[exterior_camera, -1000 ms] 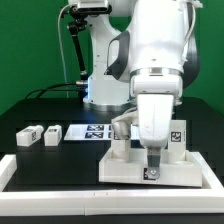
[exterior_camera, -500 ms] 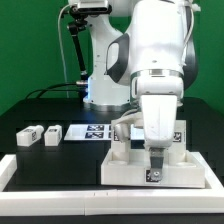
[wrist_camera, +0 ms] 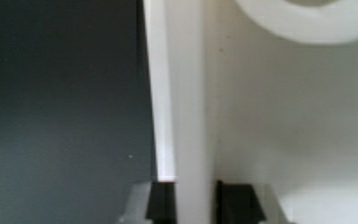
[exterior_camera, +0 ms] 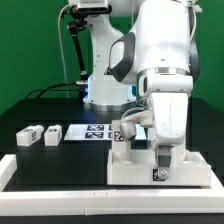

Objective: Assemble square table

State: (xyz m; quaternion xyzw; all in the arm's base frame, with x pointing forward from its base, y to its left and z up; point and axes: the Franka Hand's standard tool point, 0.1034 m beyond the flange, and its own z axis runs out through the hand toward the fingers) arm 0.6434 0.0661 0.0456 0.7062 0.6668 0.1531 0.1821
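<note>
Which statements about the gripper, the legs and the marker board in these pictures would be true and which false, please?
1. The gripper is shut on the table top's rim. True.
2. Two loose legs lie at the exterior view's left. True.
3. The marker board lies on the table top. False: it lies on the dark table, between the loose legs and the table top.
4. The gripper holds a leg. False: it grips only the rim.

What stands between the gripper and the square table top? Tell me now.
Nothing visible. The gripper is shut on the square top at its raised rim; in the wrist view its fingers sit on both sides of that rim, touching it.
</note>
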